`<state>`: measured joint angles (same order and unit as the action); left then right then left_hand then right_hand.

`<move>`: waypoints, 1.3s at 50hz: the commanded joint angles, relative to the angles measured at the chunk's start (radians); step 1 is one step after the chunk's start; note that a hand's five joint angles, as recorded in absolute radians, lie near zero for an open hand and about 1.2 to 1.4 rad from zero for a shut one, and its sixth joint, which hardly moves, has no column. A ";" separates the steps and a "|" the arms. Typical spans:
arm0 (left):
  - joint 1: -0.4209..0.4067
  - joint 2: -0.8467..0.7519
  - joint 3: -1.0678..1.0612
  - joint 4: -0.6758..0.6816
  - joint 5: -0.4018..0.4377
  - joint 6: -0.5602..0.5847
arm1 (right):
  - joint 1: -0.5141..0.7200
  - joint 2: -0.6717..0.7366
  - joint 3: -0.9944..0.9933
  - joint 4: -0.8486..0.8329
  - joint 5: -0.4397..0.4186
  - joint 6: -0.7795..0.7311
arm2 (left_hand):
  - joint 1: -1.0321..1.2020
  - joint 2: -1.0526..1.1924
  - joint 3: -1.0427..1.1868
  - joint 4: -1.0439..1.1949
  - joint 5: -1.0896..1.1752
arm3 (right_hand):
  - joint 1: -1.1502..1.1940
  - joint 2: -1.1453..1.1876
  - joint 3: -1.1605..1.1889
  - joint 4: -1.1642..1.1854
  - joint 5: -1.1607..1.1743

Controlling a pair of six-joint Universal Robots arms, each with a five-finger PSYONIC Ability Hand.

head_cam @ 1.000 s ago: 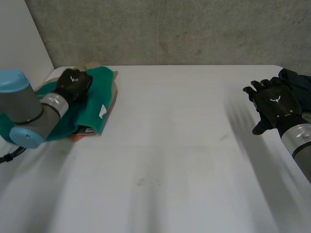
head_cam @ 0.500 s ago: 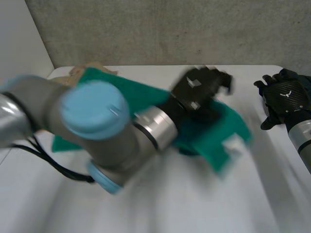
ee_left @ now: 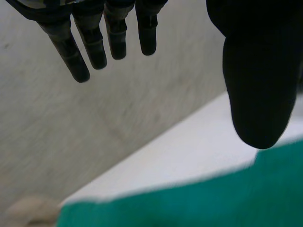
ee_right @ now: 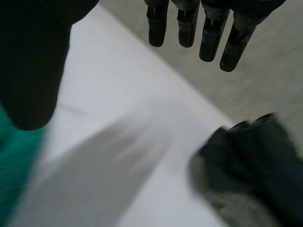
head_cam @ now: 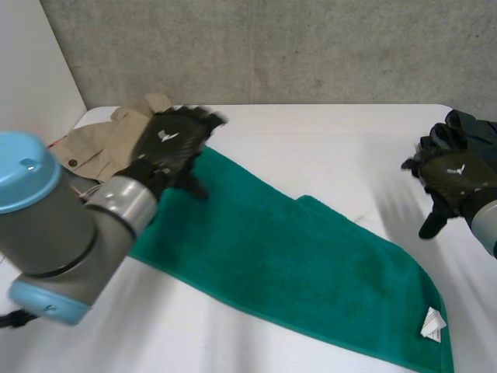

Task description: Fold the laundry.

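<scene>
The towel (head_cam: 295, 264) lies spread slantwise across the surface (head_cam: 326, 140), flat and ready to fold. The left hand (head_cam: 172, 144) hovers over its far left end, fingers straight, empty. The right hand (head_cam: 454, 175), also wide and empty, hangs beside a dark garment (head_cam: 472, 123). The left arm (head_cam: 46, 225) hides part of a beige garment (head_cam: 101, 140); the towel's near end is cut off.

Left hand (head_cam: 172, 144) fingers straight, right hand (head_cam: 454, 177) fingers straight, both empty

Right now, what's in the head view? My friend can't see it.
A green towel lies spread across the white table. The left hand is open at its far corner, beside beige clothes; the right hand is open near dark clothes.
</scene>
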<state>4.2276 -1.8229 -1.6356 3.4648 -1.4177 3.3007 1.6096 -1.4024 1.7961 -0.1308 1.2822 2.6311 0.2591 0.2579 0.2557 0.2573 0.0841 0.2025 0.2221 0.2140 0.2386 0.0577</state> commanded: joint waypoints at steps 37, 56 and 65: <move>0.373 -0.291 -0.096 0.146 0.444 0.422 | 0.056 -0.049 0.250 0.094 -0.070 -0.089 | 1.137 1.138 1.141 1.139 1.138 | 0.003 -0.017 -0.009 -0.033 -0.027; 0.221 -0.286 0.126 -0.174 0.330 0.390 | 0.110 -0.096 0.243 0.142 0.002 0.018 | 0.490 0.491 0.493 0.492 0.491 | -0.021 -0.040 -0.032 -0.057 -0.050; 0.397 -0.196 -0.044 -0.179 0.434 0.401 | 0.105 -0.086 0.239 0.103 -0.004 0.012 | 0.345 0.346 0.348 0.347 0.345 | -0.021 -0.040 -0.032 -0.057 -0.050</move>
<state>4.4806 -2.0947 -1.5492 3.2754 -1.0574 3.6914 1.7184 -1.4948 2.0376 0.0044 1.2816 2.6505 0.5666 0.5754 0.5765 0.5709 0.3926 0.2025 0.2221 0.2140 0.2386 0.0577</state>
